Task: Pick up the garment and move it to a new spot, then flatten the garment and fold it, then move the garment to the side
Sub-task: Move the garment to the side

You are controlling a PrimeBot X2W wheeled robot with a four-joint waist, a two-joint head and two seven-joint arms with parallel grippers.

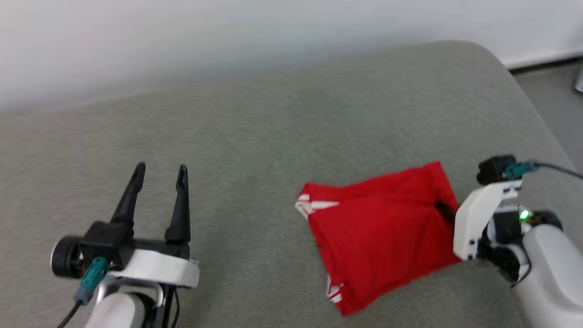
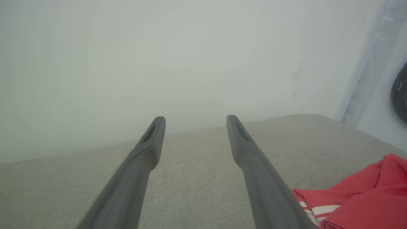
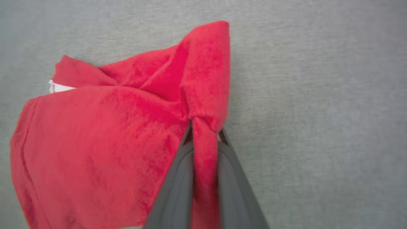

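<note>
1. One grey cushion (image 1: 255,136) carries everything; no box, bin or basket seen on it.
2. Shirt (image 1: 387,237): folded red bundle, right of centre, near side.
3. Right gripper (image 3: 206,131) clamped on a thin pinch of the shirt's right edge. Risk: a pull drags one layer and opens the fold, or the pinch slips.
4. Left gripper (image 1: 159,175) spread, holding nothing, well apart to the left.

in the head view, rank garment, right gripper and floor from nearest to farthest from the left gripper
1. garment, to its right on the grey cushion.
2. right gripper, shut on the garment's far right edge.
3. floor, past the cushion's upper right corner.
</note>
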